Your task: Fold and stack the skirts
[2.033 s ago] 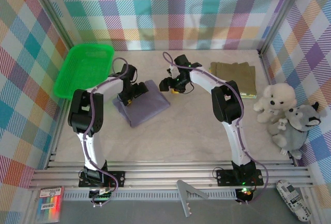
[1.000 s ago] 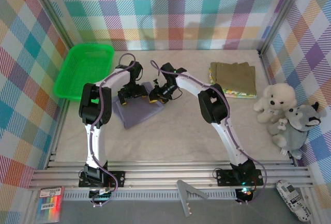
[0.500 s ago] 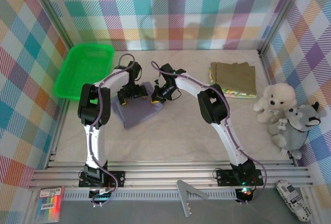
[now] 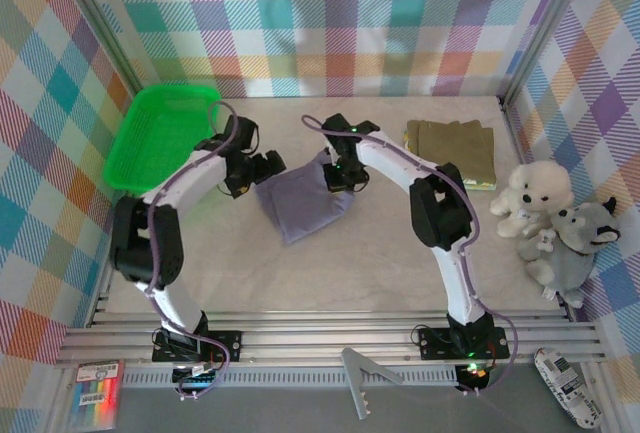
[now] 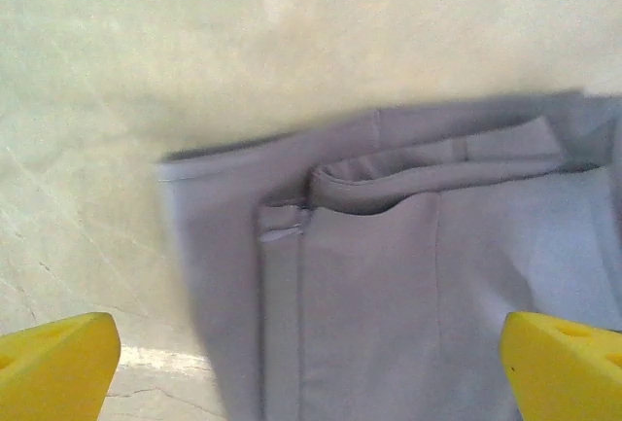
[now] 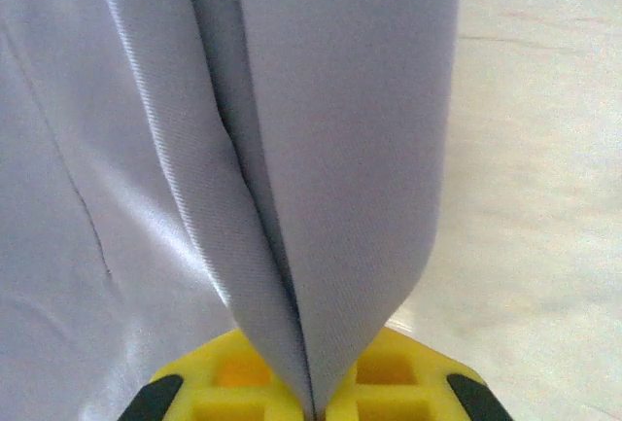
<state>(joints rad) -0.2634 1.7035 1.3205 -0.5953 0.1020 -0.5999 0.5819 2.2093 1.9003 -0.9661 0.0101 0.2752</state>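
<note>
The grey-lavender skirt lies folded in the middle of the table. My right gripper is at its far right corner, shut on a raised fold of the cloth, which stands up from between the yellow pads. My left gripper hovers over the skirt's far left edge, open wide, its yellow fingertips far apart with nothing between them. An olive-brown skirt lies folded at the back right on top of the floral skirt, of which just a pale edge shows.
A green plastic basket leans at the back left. A white plush toy and a grey one sit against the right wall. Bare tabletop lies between the skirt and the arm bases.
My right gripper has shut on the grey-lavender skirt's edge and pulled it to the right. The skirt has shifted right. My left gripper stays open at its left edge.
</note>
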